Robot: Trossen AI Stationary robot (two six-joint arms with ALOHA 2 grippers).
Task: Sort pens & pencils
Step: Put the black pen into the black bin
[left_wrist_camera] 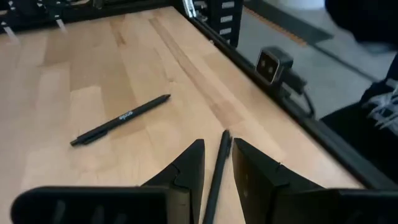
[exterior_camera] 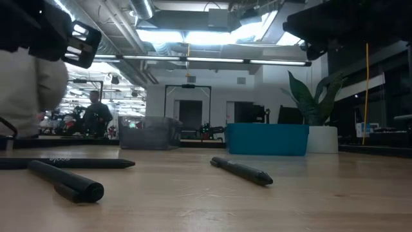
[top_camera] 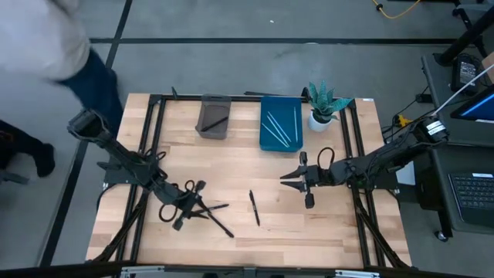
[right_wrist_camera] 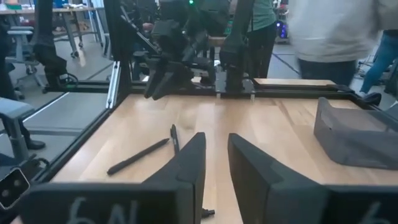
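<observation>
**High view: left gripper straddling a black pen, three black pens not yet binned**

We saw the pens & pencils split across the table. Pale ones (top_camera: pixel 279 127) already lay in the blue tray (top_camera: pixel 266 143) at the far edge, and one dark stick (top_camera: pixel 216 122) sat in the grey bin (top_camera: pixel 202 123) beside it. So we judged colour sorting was partly done: light to blue, dark to grey.

Three black pens were left on the wood:
- one alone near mid-table (top_camera: pixel 254 208)
- two close together at the near left (top_camera: pixel 218 218), just beside the left gripper (top_camera: pixel 187 205)

Left wrist view gave us the detail. A black pen (left_wrist_camera: pixel 216 171) ran lengthwise between the left gripper's fingers (left_wrist_camera: pixel 186 171), with a gap visible on both sides. We read that as slightly parted, lined up for a pinch, not clamped on it. A second pen (left_wrist_camera: pixel 120 119) lay apart on the boards.

The right gripper (top_camera: pixel 302 179) hovered over bare table, well in front of the tray. In its wrist view the fingers (right_wrist_camera: pixel 189 165) stood narrowly parted with nothing between them: empty, waiting.

A person stood off the far left corner, clear of both arms.
</observation>
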